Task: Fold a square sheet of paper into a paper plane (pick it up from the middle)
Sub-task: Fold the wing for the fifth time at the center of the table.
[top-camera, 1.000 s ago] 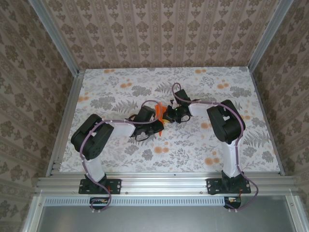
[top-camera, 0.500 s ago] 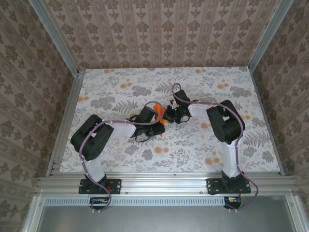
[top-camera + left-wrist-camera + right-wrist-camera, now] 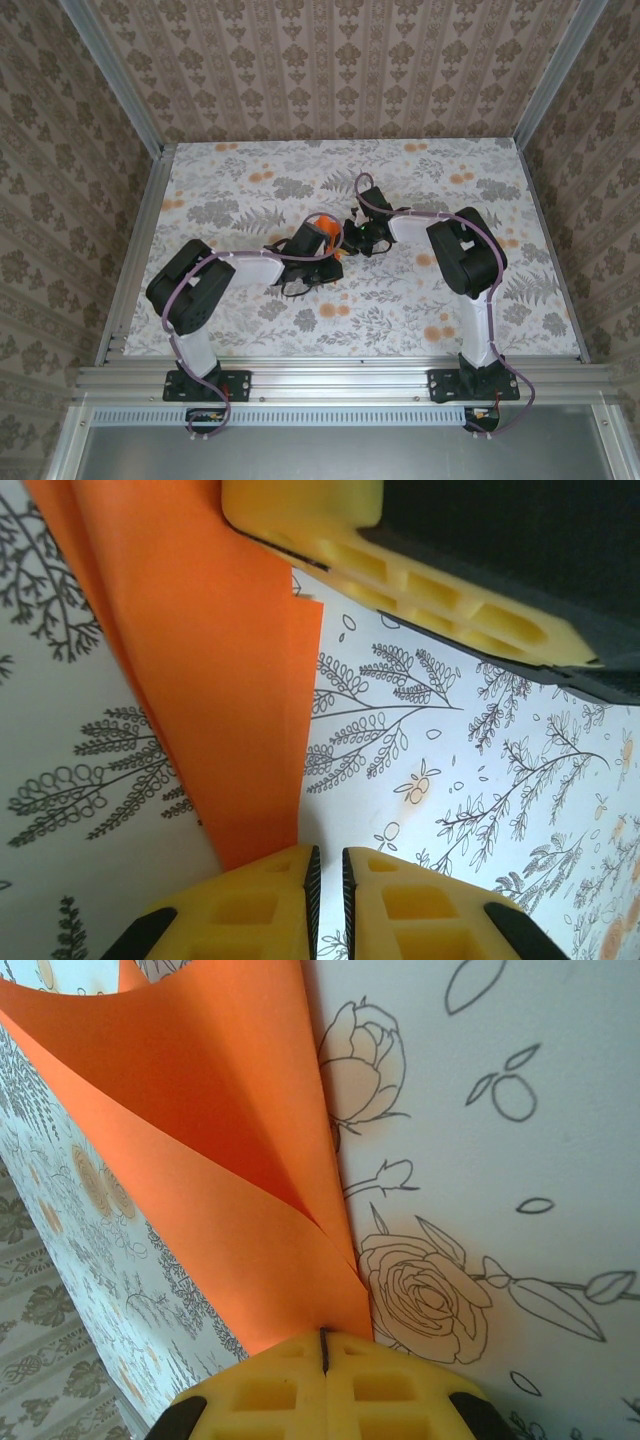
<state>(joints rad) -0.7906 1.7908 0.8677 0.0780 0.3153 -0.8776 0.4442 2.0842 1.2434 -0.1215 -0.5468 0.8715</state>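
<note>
Near the middle of the flowered table (image 3: 230, 170), the orange sheet of paper (image 3: 320, 228) stands up off the surface between the two grippers, just left of centre in the top view. It is bent over on itself rather than flat.

From the right wrist camera the sheet (image 3: 220, 1160) fills the upper left of the frame as two curved layers that narrow toward the bottom centre. There the layers run into the seam between the yellow pads of the right gripper (image 3: 322, 1338). Those pads are pressed tight together, with the paper pinched between them. The table's printed roses (image 3: 480, 1160) lie close behind.

From the left wrist camera the sheet (image 3: 220, 680) slants from the upper left down to the bottom centre. Its lower tip meets the end of the left-hand pad of the left gripper (image 3: 327, 852). That gripper's pads are almost closed, with a thin slit between them, and no paper shows in the slit. One yellow finger (image 3: 400, 570) of the right gripper crosses the top of that frame, lying against the sheet's upper part.

In the top view the left gripper (image 3: 318, 250) reaches in from the lower left and the right gripper (image 3: 348, 238) from the right, tips close together at the sheet. Patterned walls (image 3: 330, 70) enclose the table.
</note>
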